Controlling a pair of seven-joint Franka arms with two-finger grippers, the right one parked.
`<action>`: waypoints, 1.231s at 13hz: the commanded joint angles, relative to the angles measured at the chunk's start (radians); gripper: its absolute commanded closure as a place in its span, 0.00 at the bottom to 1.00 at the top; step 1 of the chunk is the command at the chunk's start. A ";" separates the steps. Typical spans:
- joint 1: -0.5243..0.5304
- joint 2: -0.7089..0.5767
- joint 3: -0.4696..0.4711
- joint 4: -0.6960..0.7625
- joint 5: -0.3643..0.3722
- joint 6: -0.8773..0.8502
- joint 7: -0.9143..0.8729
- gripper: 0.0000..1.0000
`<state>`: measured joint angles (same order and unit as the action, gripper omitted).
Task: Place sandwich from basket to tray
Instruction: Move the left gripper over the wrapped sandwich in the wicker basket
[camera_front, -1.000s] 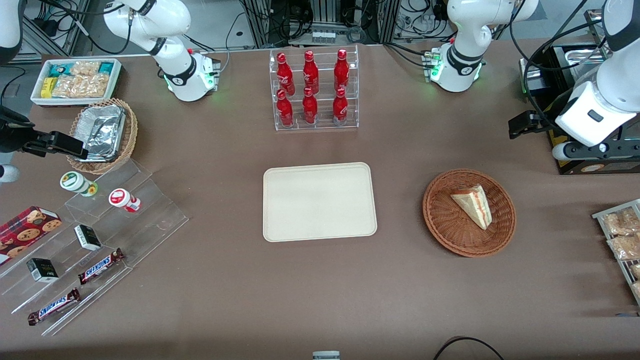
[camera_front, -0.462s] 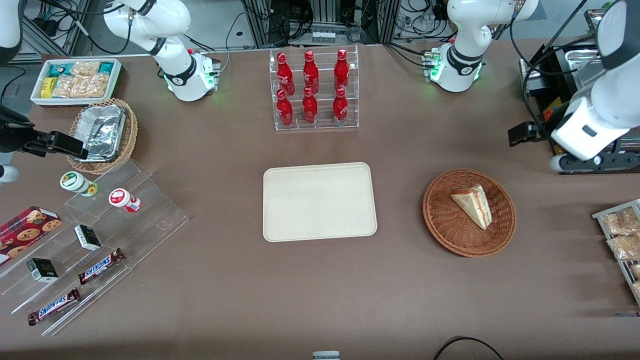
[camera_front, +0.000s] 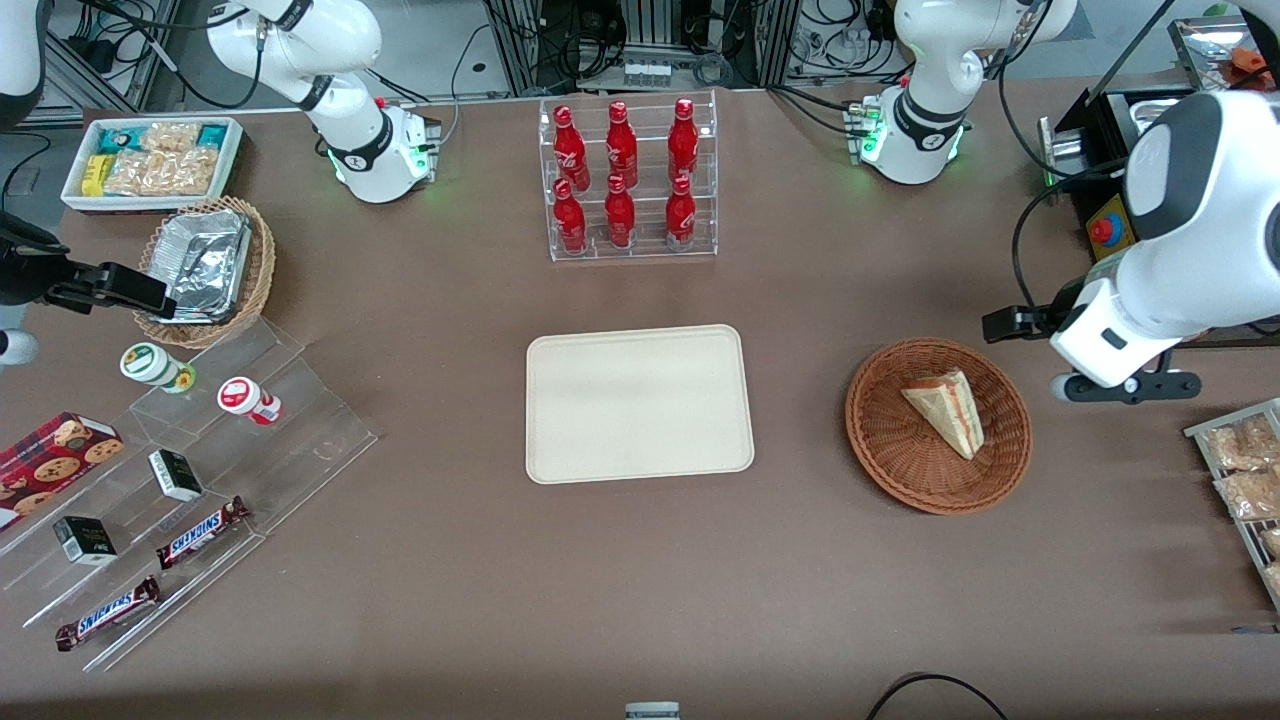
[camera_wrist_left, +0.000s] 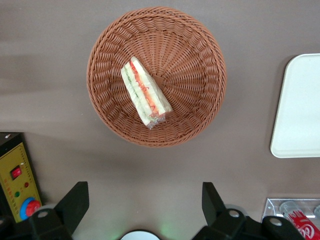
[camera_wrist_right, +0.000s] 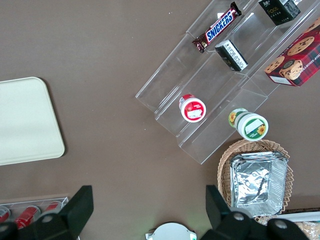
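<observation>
The sandwich (camera_front: 945, 410) is a wrapped triangular wedge lying in the round reddish-brown basket (camera_front: 890, 440). The cream tray (camera_front: 640, 405) lies flat at the table's middle, beside the basket. My left gripper (camera_front: 1125, 388) hangs above the table beside the basket, toward the working arm's end. In the left wrist view the gripper (camera_wrist_left: 142, 192) is open and empty, its black fingers (camera_wrist_left: 75, 202) wide apart over bare table. The basket (camera_wrist_left: 195, 60) with the sandwich (camera_wrist_left: 145, 97) lies a short way off from it. An edge of the tray (camera_wrist_left: 300, 105) shows too.
A clear rack of red bottles (camera_front: 625, 180) stands farther from the camera than the tray. A black box with a red button (camera_front: 1105, 230) sits near the left arm. A rack of snack packets (camera_front: 1245, 470) is at the working arm's end. A stepped acrylic shelf (camera_front: 200, 470) and a foil-tray basket (camera_front: 205, 265) are at the parked arm's end.
My left arm has swung nearer to the camera and closer to the basket. The sandwich, basket and tray have not moved.
</observation>
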<state>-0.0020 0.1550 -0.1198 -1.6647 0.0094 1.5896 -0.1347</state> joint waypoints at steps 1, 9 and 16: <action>-0.009 -0.026 0.009 -0.107 0.015 0.100 0.010 0.00; -0.003 -0.063 0.014 -0.377 0.020 0.416 -0.006 0.00; 0.010 -0.088 0.012 -0.544 0.020 0.659 -0.366 0.00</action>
<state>0.0077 0.0986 -0.1035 -2.1661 0.0170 2.2073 -0.3799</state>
